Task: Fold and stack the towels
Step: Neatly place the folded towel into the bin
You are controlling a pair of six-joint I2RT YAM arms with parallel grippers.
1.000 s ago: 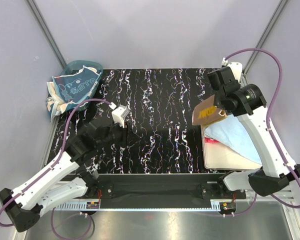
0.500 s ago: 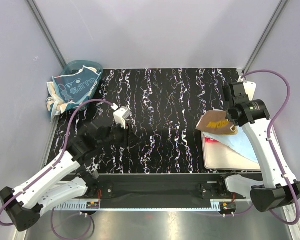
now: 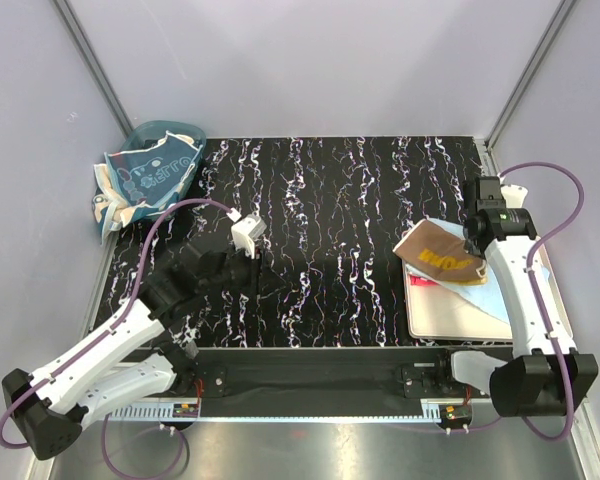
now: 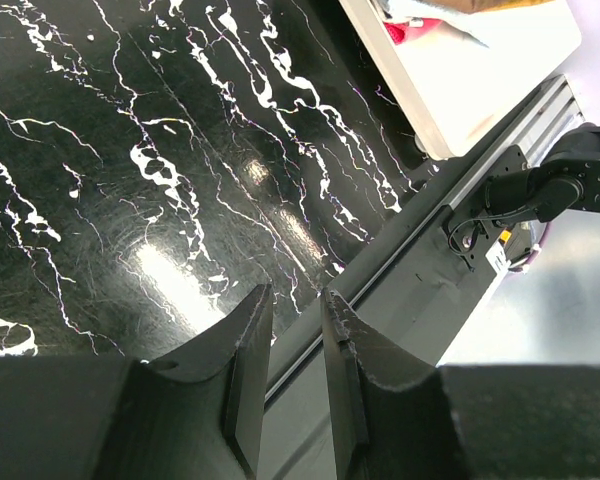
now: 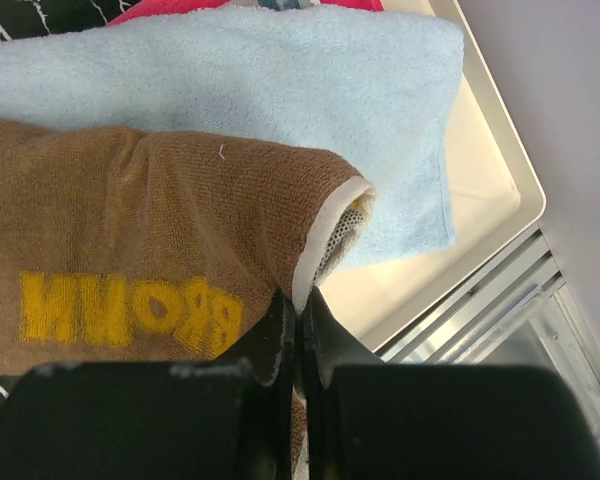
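A brown-orange towel (image 3: 438,254) (image 5: 130,230) with yellow lettering lies draped over a light blue towel (image 3: 483,292) (image 5: 280,80) on the cream tray (image 3: 460,322) (image 5: 485,190). My right gripper (image 3: 473,260) (image 5: 298,305) is shut on the brown towel's white-edged corner. A red towel (image 3: 426,283) (image 5: 170,10) peeks out underneath. More towels, one teal with white print (image 3: 158,172), sit in the basket at the far left. My left gripper (image 3: 251,277) (image 4: 295,300) hovers open over the table's front edge with nothing between its fingers (image 4: 245,345).
The teal plastic basket (image 3: 185,133) stands at the table's back left corner. The black marbled table (image 3: 320,200) runs between both arms. A metal rail (image 4: 460,200) runs along the front edge, and grey walls close in the sides.
My right arm has carried the brown towel rightward and down, from above the tray's left edge onto the light blue towel. The left arm has barely shifted.
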